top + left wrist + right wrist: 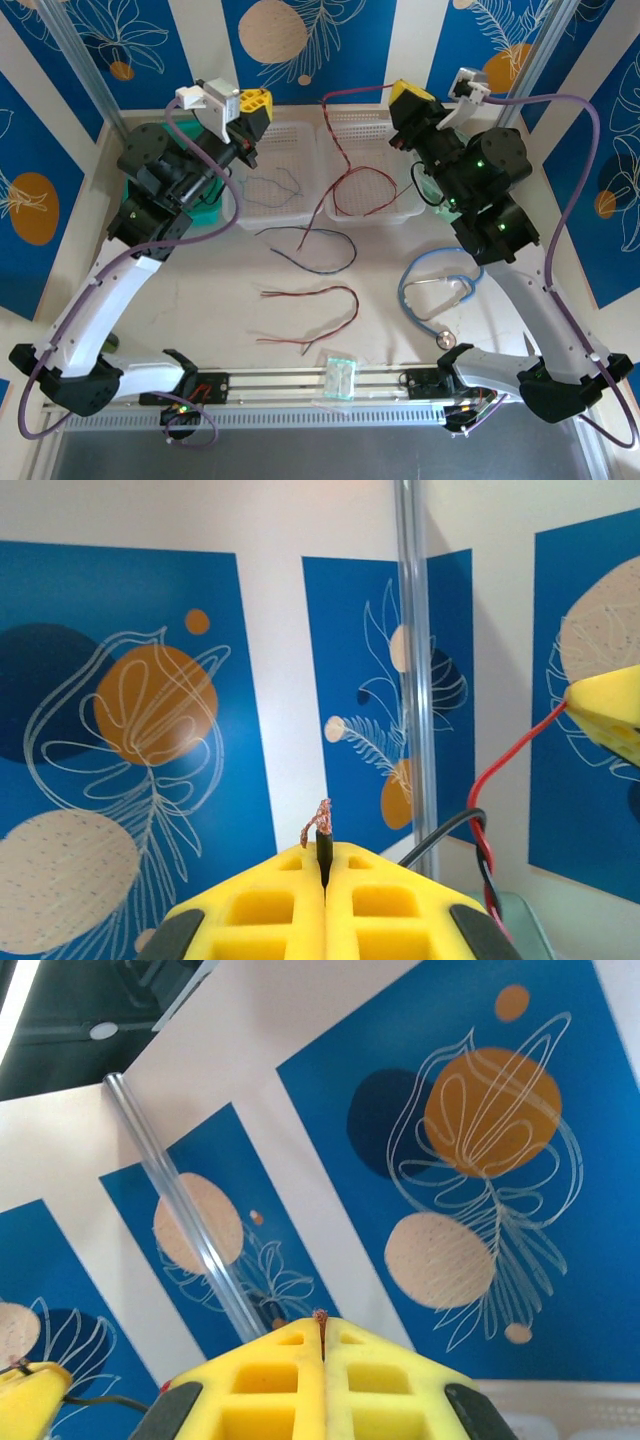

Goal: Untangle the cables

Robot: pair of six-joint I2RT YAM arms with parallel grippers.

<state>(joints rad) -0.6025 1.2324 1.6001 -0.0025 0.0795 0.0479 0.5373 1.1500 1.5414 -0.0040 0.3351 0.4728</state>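
From above, the left gripper (256, 104) and right gripper (410, 98) hang over 2 white mesh trays (290, 128). A thin red cable (345, 165) drops from the right one across the trays to the table (180, 300). There a dark cable (350, 250) and another red strand (300, 292) lie in loose curls near a light-blue stethoscope (403, 290).

Left wrist: blocky yellow fingers (270, 880) are clamped on a black cable (323, 848), its frayed copper tip poking up.

Right wrist: yellow fingers (380, 1380) are pressed together on the red cable's tip.
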